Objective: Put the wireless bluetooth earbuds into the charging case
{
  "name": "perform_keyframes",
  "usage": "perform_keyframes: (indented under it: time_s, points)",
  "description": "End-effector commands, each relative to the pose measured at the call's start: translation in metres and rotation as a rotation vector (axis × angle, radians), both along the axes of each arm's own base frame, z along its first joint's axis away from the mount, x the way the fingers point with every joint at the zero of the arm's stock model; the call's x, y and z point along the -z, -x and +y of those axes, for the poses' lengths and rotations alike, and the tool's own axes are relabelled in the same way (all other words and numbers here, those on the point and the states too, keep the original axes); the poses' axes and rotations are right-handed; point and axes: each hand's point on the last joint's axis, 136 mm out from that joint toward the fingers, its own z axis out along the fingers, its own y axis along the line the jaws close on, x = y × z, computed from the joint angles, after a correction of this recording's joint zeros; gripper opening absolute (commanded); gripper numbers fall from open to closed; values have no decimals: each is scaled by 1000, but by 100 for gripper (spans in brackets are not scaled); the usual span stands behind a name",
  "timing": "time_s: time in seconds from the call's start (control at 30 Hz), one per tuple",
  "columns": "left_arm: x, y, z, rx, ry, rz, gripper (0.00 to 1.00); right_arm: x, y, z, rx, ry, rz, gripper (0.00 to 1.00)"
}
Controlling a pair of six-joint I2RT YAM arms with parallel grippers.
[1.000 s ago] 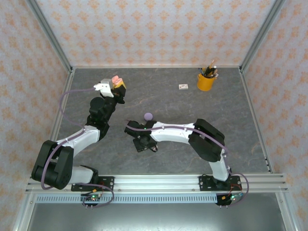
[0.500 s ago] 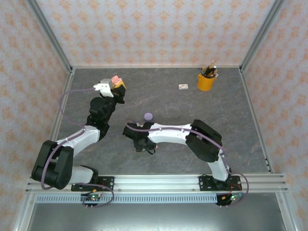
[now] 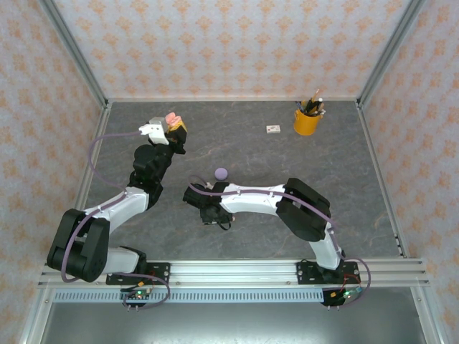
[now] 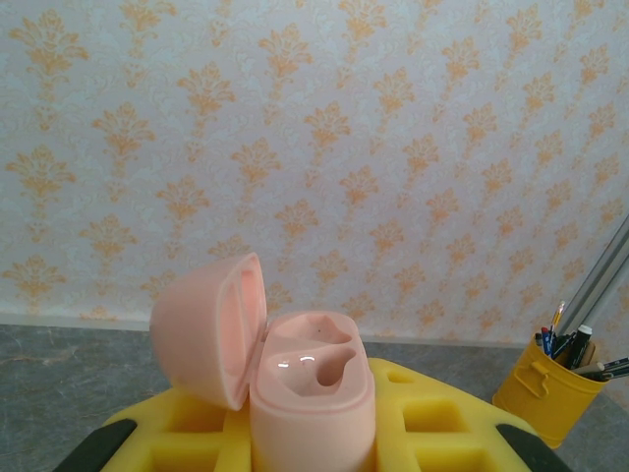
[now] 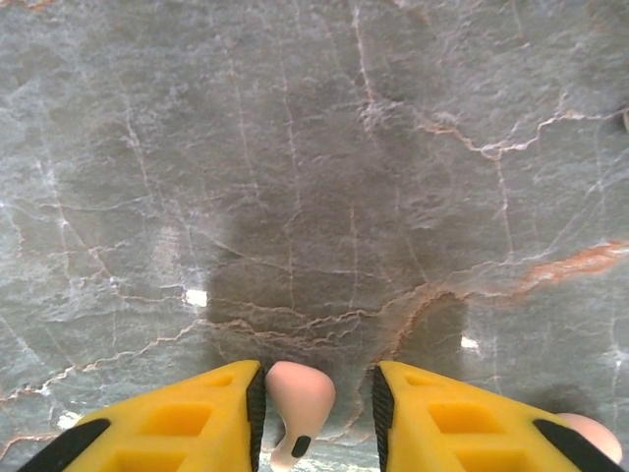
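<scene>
Over at the back-left of the table [image 3: 358, 186], the left gripper [image 3: 174, 127] is clenched on the pink charging case [image 4: 313, 393], and the wrist camera shows it upright between the yellow fingers [image 4: 442, 423]. Its lid [image 4: 208, 329] is flung open to one side and both moulded wells are bare. It hangs well clear of the left frame post [image 3: 75, 54], so there's room on that side, and the grey slab runs open toward the back wall. Down near the middle, the right gripper [image 3: 208, 213] is low over the marble. Its wrist view has the yellow fingers [image 5: 197, 418] straddling a pale pink earbud [image 5: 298, 393] that lies on the stone. The bud sits snug against one pad, with a sliver of table showing on the other side, so those jaws are parted around it rather than pinching it. Another pale pink shape [image 5: 595, 433] peeks out past the outer edge of the other finger, too cut off to say more. A lilac case [image 3: 221, 173] sits shut, just beyond the right arm's wrist and near it but apart. A yellow pencil cup [image 3: 306, 120] stands far off toward the back-right corner, well in from the post there, with a small flat box [image 3: 272, 129] just to its side. Between that pair and the arms the back-right stretch of the slab lies open.
</scene>
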Motion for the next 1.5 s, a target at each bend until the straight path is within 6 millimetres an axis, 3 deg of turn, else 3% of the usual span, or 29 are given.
perform_keyframes:
  time_s: [0.0, 0.27, 0.43, 0.67, 1.03, 1.47]
  points:
    - [-17, 6, 1, -5, 26, -59, 0, 10, -2, -1, 20, 25, -11, 34]
    - [-18, 6, 1, -5, 28, -60, 0, 10, -1, 1, 15, 15, -6, 25]
    - [-18, 6, 0, -2, 28, -61, 0, 7, -1, 3, 13, 5, -7, 31]
    - [-17, 6, 0, -1, 31, -58, 0, 7, 2, 2, 9, 4, -4, 30]
    - [-18, 6, -1, 5, 35, -58, 0, 6, 4, 1, 5, -6, -12, 16]
    - [-18, 8, -6, 32, 27, -51, 0, -28, -14, -15, 3, -41, -122, 15]
